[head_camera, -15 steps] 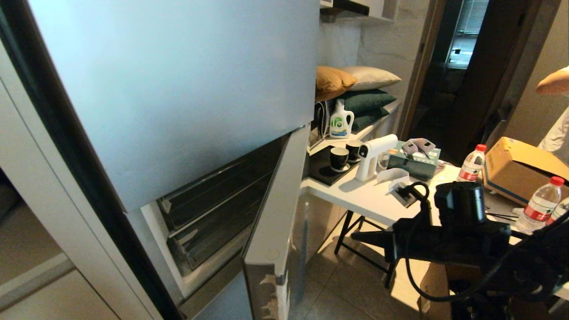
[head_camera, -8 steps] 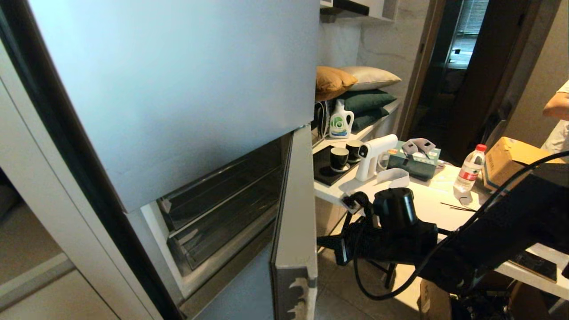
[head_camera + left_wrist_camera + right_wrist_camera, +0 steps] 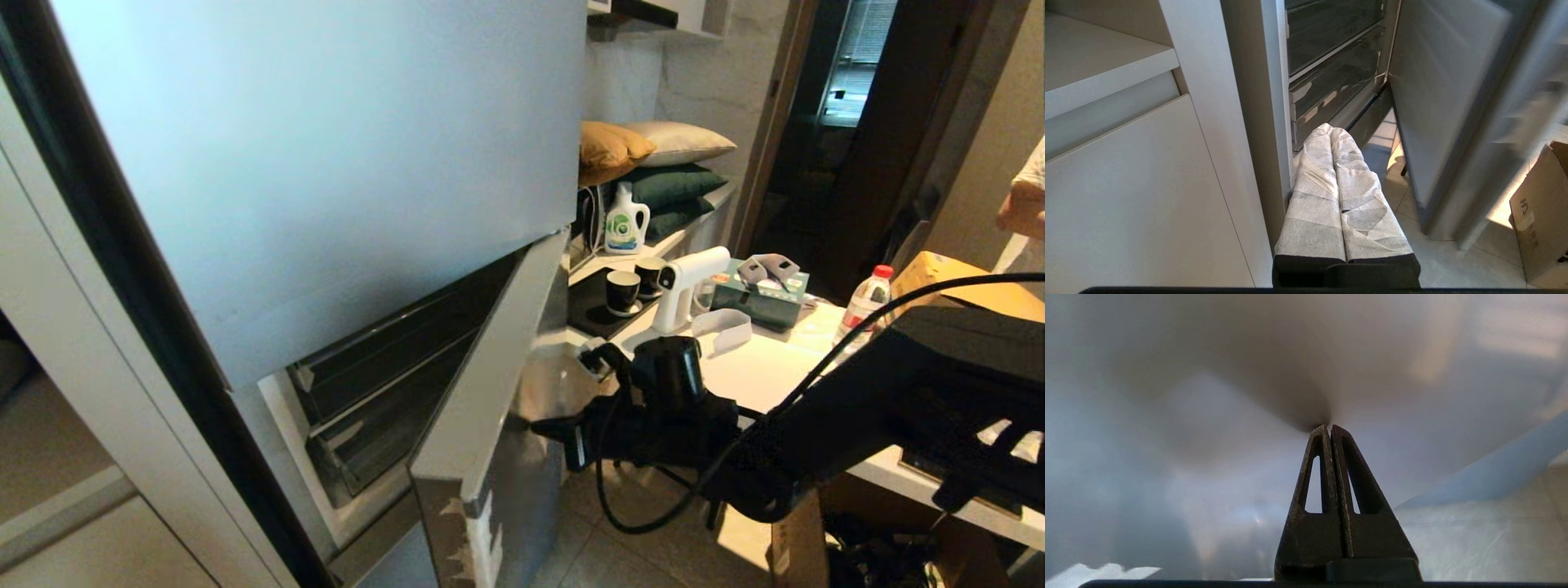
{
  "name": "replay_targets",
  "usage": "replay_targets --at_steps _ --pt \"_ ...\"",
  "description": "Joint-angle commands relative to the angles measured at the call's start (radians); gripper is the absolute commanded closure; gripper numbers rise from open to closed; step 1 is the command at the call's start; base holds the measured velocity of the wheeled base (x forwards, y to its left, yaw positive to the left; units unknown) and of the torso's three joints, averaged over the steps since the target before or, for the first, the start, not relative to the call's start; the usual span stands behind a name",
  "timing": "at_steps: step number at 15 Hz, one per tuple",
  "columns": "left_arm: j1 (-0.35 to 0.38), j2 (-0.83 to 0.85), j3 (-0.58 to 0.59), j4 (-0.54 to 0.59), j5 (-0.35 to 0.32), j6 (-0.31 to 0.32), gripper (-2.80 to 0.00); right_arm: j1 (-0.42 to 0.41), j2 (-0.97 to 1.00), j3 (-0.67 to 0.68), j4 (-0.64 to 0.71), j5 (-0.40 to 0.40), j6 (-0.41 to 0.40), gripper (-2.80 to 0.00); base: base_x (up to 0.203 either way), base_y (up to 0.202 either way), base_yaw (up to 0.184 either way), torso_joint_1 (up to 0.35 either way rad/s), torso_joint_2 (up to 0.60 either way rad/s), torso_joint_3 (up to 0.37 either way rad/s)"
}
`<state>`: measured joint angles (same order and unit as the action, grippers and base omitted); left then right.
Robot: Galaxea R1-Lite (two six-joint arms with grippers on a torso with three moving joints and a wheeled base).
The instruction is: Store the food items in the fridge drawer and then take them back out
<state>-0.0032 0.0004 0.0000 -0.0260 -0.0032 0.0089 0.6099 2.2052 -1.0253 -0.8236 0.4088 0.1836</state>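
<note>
The silver-grey fridge's lower door [image 3: 482, 384] stands partly open. Behind it, clear fridge drawers [image 3: 384, 392] sit pushed in, one above the other; they also show in the left wrist view [image 3: 1331, 90]. My right gripper [image 3: 543, 426] is shut, its fingertips [image 3: 1323, 430] pressed against the door's outer face [image 3: 1208, 416]. My left gripper [image 3: 1331, 128], with white-wrapped fingers, is shut and empty, parked low by the fridge frame. The food items are out of view.
A white table [image 3: 759, 367] to the right carries a white spray gun [image 3: 686, 286], black cups [image 3: 624, 290], a tissue box [image 3: 763, 294], a water bottle [image 3: 865, 306] and a cardboard box [image 3: 971, 286]. A person's arm [image 3: 1024, 208] is at the right edge. A carton [image 3: 1541, 212] stands on the floor.
My right arm has swung left from beside the table to the fridge door. The door, end-on half a second ago, has swung back toward the fridge.
</note>
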Motion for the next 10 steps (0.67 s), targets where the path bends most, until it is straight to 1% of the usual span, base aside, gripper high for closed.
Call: replay_targets --at_steps 1,5,7,10 --pt "0.0 0.001 0.011 0.0 0.0 -0.001 0.0 0.024 0.055 -0.064 -0.006 -0.017 0.001 0.0 0.0 0.0 0.0 0.0 0.0 0.0" --pt "0.0 0.001 0.011 0.0 0.0 0.0 0.0 0.063 0.171 -0.285 -0.021 -0.134 0.009 0.0 0.0 0.0 0.0 0.0 0.0 0.0" --pt "0.0 0.001 0.011 0.0 0.0 0.0 0.0 0.085 0.222 -0.356 -0.054 -0.148 0.013 0.0 0.0 0.0 0.0 0.0 0.0 0.0" --pt "0.0 0.001 0.011 -0.001 0.0 0.0 0.0 0.098 0.283 -0.457 -0.062 -0.148 0.016 0.0 0.0 0.0 0.0 0.0 0.0 0.0"
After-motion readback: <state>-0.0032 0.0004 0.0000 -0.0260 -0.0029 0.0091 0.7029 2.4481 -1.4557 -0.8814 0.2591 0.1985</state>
